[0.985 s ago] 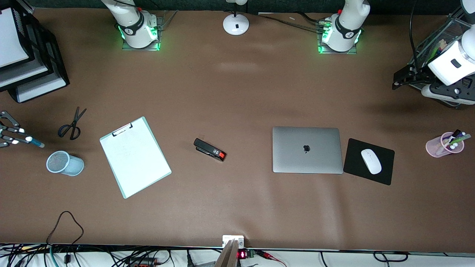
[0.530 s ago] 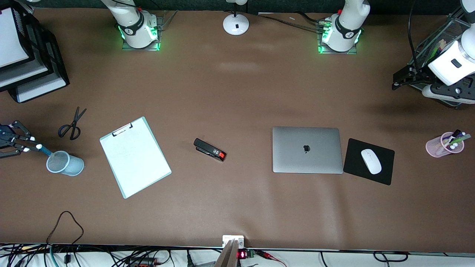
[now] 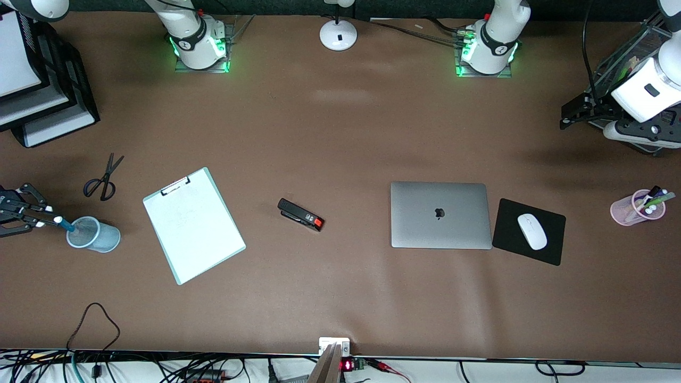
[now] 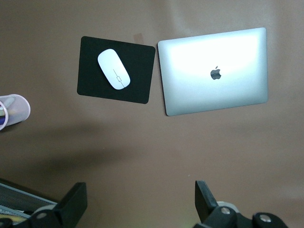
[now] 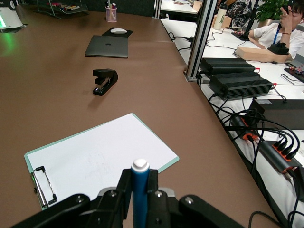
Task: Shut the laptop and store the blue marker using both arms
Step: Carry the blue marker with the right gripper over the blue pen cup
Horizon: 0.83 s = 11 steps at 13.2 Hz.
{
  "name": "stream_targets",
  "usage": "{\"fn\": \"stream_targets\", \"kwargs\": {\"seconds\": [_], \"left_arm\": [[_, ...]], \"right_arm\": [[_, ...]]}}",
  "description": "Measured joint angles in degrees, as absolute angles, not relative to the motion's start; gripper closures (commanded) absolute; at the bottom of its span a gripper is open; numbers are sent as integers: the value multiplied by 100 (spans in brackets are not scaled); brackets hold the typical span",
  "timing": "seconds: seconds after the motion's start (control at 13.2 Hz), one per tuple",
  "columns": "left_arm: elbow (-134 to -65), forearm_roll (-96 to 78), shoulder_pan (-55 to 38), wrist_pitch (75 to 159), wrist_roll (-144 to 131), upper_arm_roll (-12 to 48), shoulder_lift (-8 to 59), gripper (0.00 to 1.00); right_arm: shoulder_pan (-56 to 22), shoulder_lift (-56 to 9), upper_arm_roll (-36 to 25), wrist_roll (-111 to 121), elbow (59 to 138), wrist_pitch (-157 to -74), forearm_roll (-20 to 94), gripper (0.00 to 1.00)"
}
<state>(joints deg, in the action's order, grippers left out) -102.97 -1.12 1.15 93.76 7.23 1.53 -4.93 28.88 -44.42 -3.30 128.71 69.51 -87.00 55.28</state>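
Closed silver-grey laptop [image 3: 440,215] lies flat on the brown counter [image 3: 340,133] as the right tool [image 3: 47,215] grips the slim sky-blue marker [image 3: 64,224] at the frame's left edge.

In the front view the marker's tip reaches the rim of the pale-blue mesh cup [image 3: 93,234], lower left of the black scissors [image 3: 103,177]. The right wrist view shows the marker's white end [image 5: 140,165] between the clamped fingers, with the white clipboard [image 5: 99,159] and the black stapler [image 5: 105,80] ahead. The left tool [image 3: 573,113], at the frame's upper right, hangs with jaws spread wide; its wrist view looks down on the laptop's lid [image 4: 213,71] and the white mouse [image 4: 114,75] on its black pad [image 4: 137,88].
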Motion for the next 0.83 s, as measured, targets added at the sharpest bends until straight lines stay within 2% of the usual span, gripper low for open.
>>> {"fn": "stream_targets", "kwargs": {"seconds": [0.83], "left_arm": [[-10281,-112,120,9325,713,149,-486,0]], "right_arm": [[2973,-4815,-331,12897,6938,-8703,5532,100]]}}
